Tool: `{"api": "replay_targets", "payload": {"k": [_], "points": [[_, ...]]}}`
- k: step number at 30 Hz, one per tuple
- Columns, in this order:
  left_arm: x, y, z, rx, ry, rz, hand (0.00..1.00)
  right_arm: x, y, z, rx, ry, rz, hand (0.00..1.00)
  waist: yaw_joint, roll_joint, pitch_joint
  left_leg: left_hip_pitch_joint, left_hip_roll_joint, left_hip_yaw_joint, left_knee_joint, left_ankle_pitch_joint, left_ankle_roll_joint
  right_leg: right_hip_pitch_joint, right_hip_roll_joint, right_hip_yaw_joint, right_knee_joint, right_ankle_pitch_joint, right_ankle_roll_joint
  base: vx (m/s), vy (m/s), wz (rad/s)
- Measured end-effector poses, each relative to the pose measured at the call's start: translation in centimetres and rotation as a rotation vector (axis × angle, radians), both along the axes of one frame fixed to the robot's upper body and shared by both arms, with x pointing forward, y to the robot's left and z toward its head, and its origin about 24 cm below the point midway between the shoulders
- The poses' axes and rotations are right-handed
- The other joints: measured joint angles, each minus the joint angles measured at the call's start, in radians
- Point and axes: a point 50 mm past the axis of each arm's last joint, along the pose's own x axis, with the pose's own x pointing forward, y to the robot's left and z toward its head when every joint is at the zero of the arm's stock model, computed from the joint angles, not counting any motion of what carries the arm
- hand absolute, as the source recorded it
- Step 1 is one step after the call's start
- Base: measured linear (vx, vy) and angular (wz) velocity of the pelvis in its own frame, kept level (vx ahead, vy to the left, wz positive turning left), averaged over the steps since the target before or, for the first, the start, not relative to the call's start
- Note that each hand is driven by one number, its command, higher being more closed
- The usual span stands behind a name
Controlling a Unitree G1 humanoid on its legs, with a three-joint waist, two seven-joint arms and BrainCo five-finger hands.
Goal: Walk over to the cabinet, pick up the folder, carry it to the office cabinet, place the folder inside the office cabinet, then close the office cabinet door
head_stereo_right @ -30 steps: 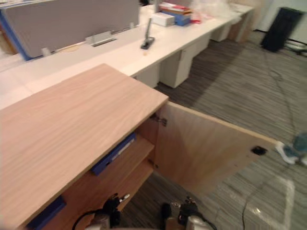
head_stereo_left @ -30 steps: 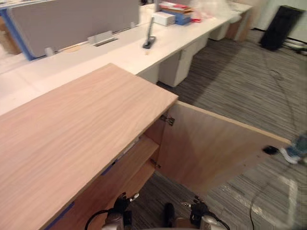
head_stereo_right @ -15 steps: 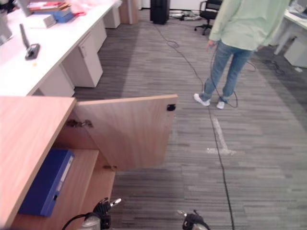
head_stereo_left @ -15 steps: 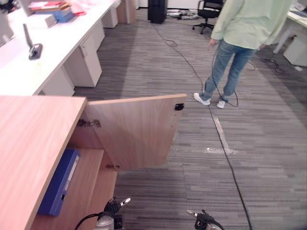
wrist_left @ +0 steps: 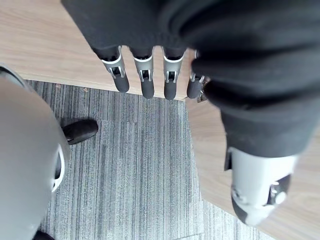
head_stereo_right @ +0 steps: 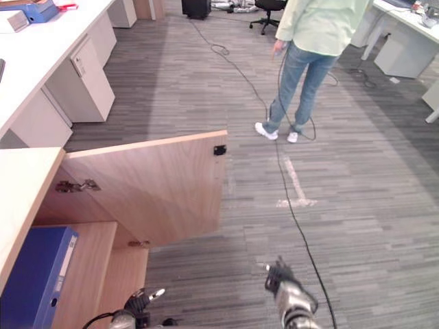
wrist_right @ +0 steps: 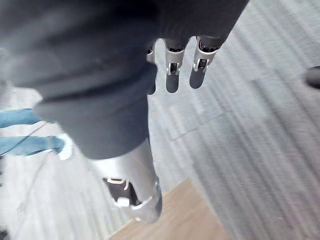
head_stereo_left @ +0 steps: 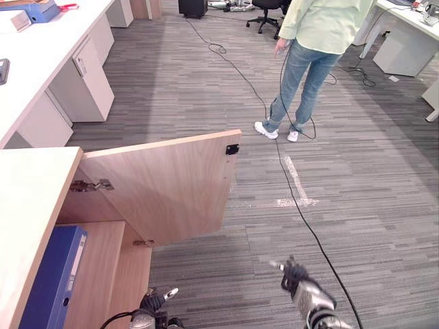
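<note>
Left eye view is showing one blue folder (head_stereo_left: 49,279) lying flat on the upper shelf (head_stereo_left: 96,260) inside the office cabinet (head_stereo_left: 31,199), at the near left, with its labelled spine facing the opening. So the placing step is looking done and the closing is not yet done.

One door (head_stereo_left: 161,185) is standing wide open, reaching out to the right of the shelf. It is hanging on two metal hinges (head_stereo_left: 90,185) and carrying one dark knob (head_stereo_left: 232,149) near its free edge.

The left hand (head_stereo_left: 149,302) is hanging low just beside the shelf front. The right hand (head_stereo_left: 295,276) is hanging over the carpet (head_stereo_left: 377,205), well apart from the door. In each wrist view the fingers (wrist_left: 146,77) are hanging straight and relaxed, gripping nothing; the right ones (wrist_right: 172,75) are doing the same.

One person (head_stereo_left: 312,41) is standing far off, clear of the door. One white desk (head_stereo_left: 27,75) is running along the far left.

The folder is looking stiff-covered and smooth, probably weighty if full, and best taken by the spine. The door is looking like a rigid board that should swing easily, best pushed flat-handed near the knob edge, away from the hinges.
</note>
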Motion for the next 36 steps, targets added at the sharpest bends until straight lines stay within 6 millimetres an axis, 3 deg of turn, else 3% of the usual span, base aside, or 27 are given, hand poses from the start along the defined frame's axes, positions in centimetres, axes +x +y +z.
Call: {"api": "replay_targets", "payload": {"k": [2, 7, 10, 17, 20, 23, 26, 30, 31, 32, 33, 34, 35, 36], "points": [[-0.4, 0.3, 0.0, 0.002, 0.004, 0.011, 0.0, 3.3, 0.0, 2.9, -0.021, -0.147, 0.021, 0.0, 0.004, 0.004, 0.0, 0.0, -0.002, 0.0, 0.0, 0.0, 0.0, 0.001, 0.002, 0.008, -0.013, 0.006, -0.002, 0.0, 0.006, -0.06], [-0.6, 0.2, 0.0, -0.008, -0.003, 0.01, 0.0, 7.6, -0.3, 7.1, -0.014, -0.32, 0.002, 0.0, 0.016, 0.024, -0.005, 0.0, -0.003, -0.014, 0.0, 0.0, 0.0, 0.009, 0.003, 0.008, -0.021, 0.008, -0.004, 0.01, -0.004, 0.04], [-0.6, -0.1, -0.1, -0.024, -0.006, 0.014, 0.0, 10.7, -1.3, 11.1, -0.016, -0.449, -0.022, 0.0, 0.017, 0.05, 0.004, 0.0, -0.005, -0.041, 0.0, 0.0, 0.0, 0.026, 0.003, -0.002, -0.022, 0.008, -0.003, 0.0, -0.005, 0.2], [-1.1, 0.0, -0.1, -0.047, -0.016, 0.046, 0.0, 15.2, -1.9, 18.2, -0.047, -0.605, -0.007, 0.0, 0.03, 0.076, 0.013, -0.006, -0.006, -0.119, 0.004, 0.0, 0.0, 0.073, 0.002, -0.047, -0.029, 0.008, -0.003, 0.0, 0.002, 0.31], [-1.4, 0.2, -0.1, -0.051, -0.016, 0.057, 0.0, 16.4, -1.7, 20.5, -0.021, -0.647, -0.016, 0.0, 0.057, 0.084, 0.018, -0.008, -0.006, -0.147, 0.005, 0.0, 0.0, 0.09, 0.004, -0.048, -0.029, 0.008, -0.003, 0.0, 0.027, 0.29], [-2.0, 0.2, -0.2, -0.056, -0.005, 0.07, 0.0, 16.9, -1.8, 21.5, -0.019, -0.665, -0.018, 0.0, 0.064, 0.092, 0.024, -0.008, -0.007, -0.185, 0.007, 0.0, 0.0, 0.113, 0.006, -0.073, -0.028, 0.008, -0.003, 0.01, 0.015, 0.36], [-3.8, 0.5, -0.5, -0.054, 0.04, 0.087, 0.0, 17.7, -0.8, 23.1, -0.007, -0.689, 0.012, 0.0, 0.083, 0.095, 0.033, -0.01, -0.005, -0.212, 0.007, 0.0, 0.0, 0.129, 0.01, -0.088, -0.024, 0.008, -0.003, 0.01, 0.026, 0.28], [-5.3, 0.4, -0.8, -0.056, 0.076, 0.099, 0.0, 17.9, 0.0, 22.9, -0.049, -0.671, 0.094, 0.0, 0.096, 0.103, 0.038, -0.009, 0.02, -0.251, 0.021, 0.001, 0.0, 0.133, 0.017, -0.095, 0.052, 0.007, -0.004, 0.03, 0.011, 0.31], [-5.5, 0.2, -0.8, -0.061, 0.083, 0.099, 0.0, 17.8, -0.4, 22.8, -0.072, -0.657, 0.108, 0.0, 0.096, 0.118, 0.046, -0.006, 0.046, -0.259, 0.029, 0.001, 0.0, 0.108, 0.022, -0.09, 0.103, -0.033, -0.008, 0.01, -0.011, 0.15], [-5.7, 0.3, -0.9, -0.062, 0.093, 0.103, 0.0, 18.0, 0.1, 22.9, -0.102, -0.647, 0.155, 0.0, 0.097, 0.119, 0.053, -0.007, 0.067, -0.268, 0.032, 0.003, -0.003, 0.101, 0.061, -0.083, 0.009, -0.065, 0.001, -0.06, -0.062, 0.05], [-5.7, 0.6, -0.8, -0.056, 0.092, 0.111, 0.0, 18.1, 0.7, 22.9, -0.135, -0.641, 0.201, 0.0, 0.101, 0.106, 0.059, -0.008, 0.062, -0.273, 0.035, 0.003, -0.006, 0.105, 0.075, -0.08, -0.086, -0.041, -0.021, -0.09, -0.085, 0.06], [-5.4, 1.1, -0.7, -0.044, 0.084, 0.111, 0.0, 18.2, 1.2, 23.0, -0.141, -0.644, 0.23, 0.0, 0.1, 0.082, 0.065, -0.007, 0.043, -0.278, 0.04, -0.002, -0.014, 0.096, 0.065, -0.07, -0.125, 0.033, -0.059, -0.11, -0.087, 0.27], [-5.0, 0.9, -0.7, -0.05, 0.077, 0.107, 0.0, 18.2, 1.4, 23.1, -0.152, -0.649, 0.261, 0.0, 0.099, 0.098, 0.06, -0.005, 0.051, -0.3, 0.045, -0.015, -0.037, 0.109, 0.07, -0.073, -0.118, 0.037, 0.001, -0.05, -0.046, 0.22], [-4.9, 0.5, -0.8, -0.056, 0.074, 0.104, 0.0, 18.2, 1.7, 23.1, -0.164, -0.647, 0.281, 0.0, 0.102, 0.106, 0.055, -0.008, 0.059, -0.3, 0.046, -0.013, -0.039, 0.105, 0.078, -0.073, -0.118, 0.035, -0.002, -0.03, -0.073, 0.11]]}}
